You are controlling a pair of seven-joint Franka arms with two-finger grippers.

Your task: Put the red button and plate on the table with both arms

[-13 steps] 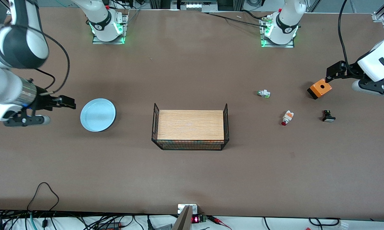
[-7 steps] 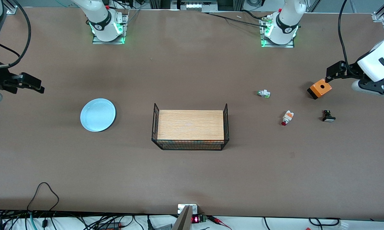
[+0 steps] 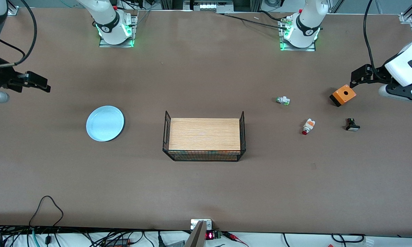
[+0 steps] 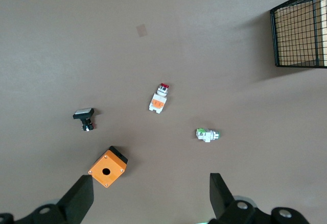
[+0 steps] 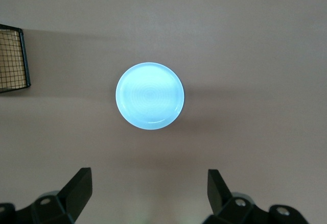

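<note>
The pale blue plate (image 3: 105, 123) (image 5: 149, 95) lies flat on the brown table (image 3: 206, 192) toward the right arm's end. My right gripper (image 3: 37, 82) (image 5: 148, 188) hangs open and empty over bare table beside the plate. The red button (image 3: 308, 126) (image 4: 159, 97) lies on its side on the table toward the left arm's end. My left gripper (image 3: 358, 77) (image 4: 150, 196) is open and empty over the table next to the orange box (image 3: 343, 95) (image 4: 107, 167), clear of the button.
A wood-topped black wire rack (image 3: 204, 135) (image 4: 301, 30) stands mid-table. A white piece with a green tip (image 3: 282, 100) (image 4: 206, 134) and a small black switch with a white cap (image 3: 352, 125) (image 4: 84, 118) lie near the button. Cables run along the table's front edge.
The right arm has drawn back from beside the plate and risen, its gripper now farther from the plate. The left arm has barely moved. Plate and button lie as before.
</note>
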